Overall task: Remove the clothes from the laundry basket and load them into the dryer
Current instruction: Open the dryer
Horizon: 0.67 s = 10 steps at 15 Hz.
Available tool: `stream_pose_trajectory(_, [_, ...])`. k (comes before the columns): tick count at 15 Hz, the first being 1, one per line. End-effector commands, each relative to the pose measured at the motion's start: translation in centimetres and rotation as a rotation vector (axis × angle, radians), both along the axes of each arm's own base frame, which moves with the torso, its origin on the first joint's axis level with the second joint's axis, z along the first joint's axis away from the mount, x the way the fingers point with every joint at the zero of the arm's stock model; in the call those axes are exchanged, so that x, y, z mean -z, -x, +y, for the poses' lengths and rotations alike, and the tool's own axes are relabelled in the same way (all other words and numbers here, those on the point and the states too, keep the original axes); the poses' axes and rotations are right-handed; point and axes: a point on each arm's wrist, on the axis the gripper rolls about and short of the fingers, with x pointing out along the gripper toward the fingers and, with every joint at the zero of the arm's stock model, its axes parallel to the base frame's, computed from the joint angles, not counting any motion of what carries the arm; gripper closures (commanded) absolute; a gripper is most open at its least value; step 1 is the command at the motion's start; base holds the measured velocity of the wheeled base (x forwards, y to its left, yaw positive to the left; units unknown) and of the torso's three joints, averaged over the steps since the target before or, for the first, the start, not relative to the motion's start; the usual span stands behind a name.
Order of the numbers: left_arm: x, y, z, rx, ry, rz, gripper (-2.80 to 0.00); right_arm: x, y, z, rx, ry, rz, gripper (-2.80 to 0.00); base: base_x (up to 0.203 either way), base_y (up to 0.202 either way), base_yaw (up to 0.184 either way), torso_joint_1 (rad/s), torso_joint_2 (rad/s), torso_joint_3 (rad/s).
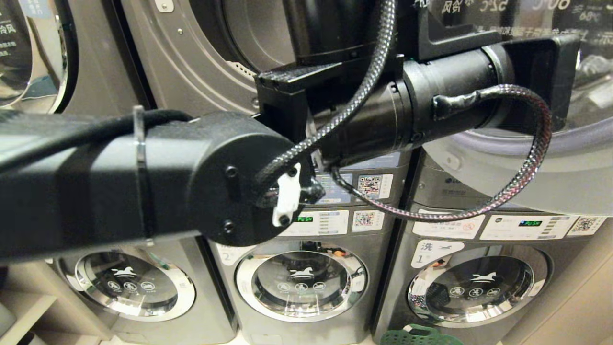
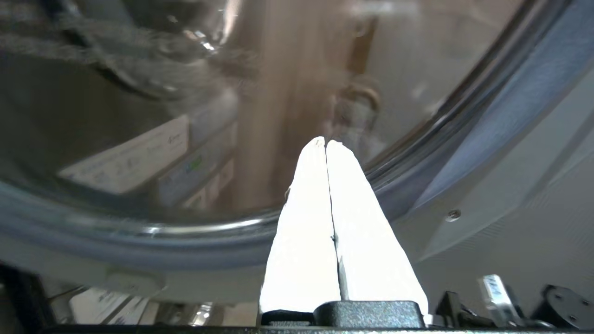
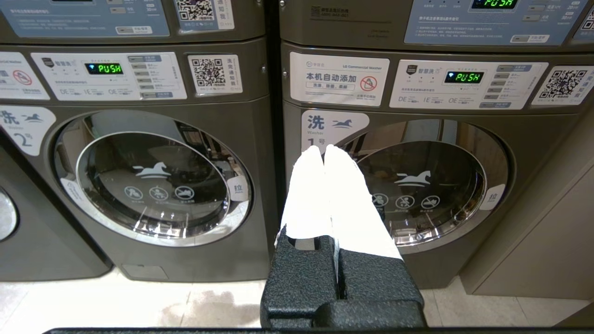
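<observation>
Green "PUSH" display (image 3: 462, 77), "LG Commercial Washer" label (image 3: 339, 78)

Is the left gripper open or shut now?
Shut: in the left wrist view the left gripper's white fingers press together, nothing between them.

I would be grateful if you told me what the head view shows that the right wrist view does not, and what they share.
Only the head view shows the left arm reaching up across the picture toward the upper machine's glass door, and the green laundry basket at the bottom edge, below the washers.

Only the right wrist view shows the right pincer, its white fingers pressed shut and empty, pointing at washer 1, with bare floor in front of the machines.

Both show washer 1 and washer 2 with doors shut and green PUSH displays.
</observation>
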Motion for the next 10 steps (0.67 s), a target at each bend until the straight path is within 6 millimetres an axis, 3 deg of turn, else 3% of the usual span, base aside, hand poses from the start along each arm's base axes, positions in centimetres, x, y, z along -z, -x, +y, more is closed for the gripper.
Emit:
stream_pose_trajectory(1, [0.2,-0.7,0.2,-0.047,0.004,0.010,0.00,0.0,0.0,0.0,0.000,0.000,0.002,0.00,0.000,0.000,0.000,0.000,0.00,0.000])
stream_pose_trajectory(3, [-0.6,-2.3,2.7,-0.167,0.023,0.019,0.00,0.0,0.0,0.0,0.000,0.000,0.002,0.00,0.000,0.000,0.000,0.000,0.00,0.000])
stream_pose_trajectory(5, [-0.9,-4.0,6.4,-0.299,0.018,0.032,0.00,0.0,0.0,0.0,0.000,0.000,0.002,0.00,0.000,0.000,0.000,0.000,0.00,0.000])
stream_pose_trajectory(8, [0.0,-5.3,14.1,-0.490,-0.032,0.069,0.00,0.0,0.0,0.0,0.000,0.000,0.002,0.00,0.000,0.000,0.000,0.000,0.00,0.000])
stream_pose_trajectory(10, [1.2,-4.0,20.3,-0.604,-0.073,0.098,0.00,0.0,0.0,0.0,0.000,0.000,0.002,0.00,0.000,0.000,0.000,0.000,0.00,0.000])
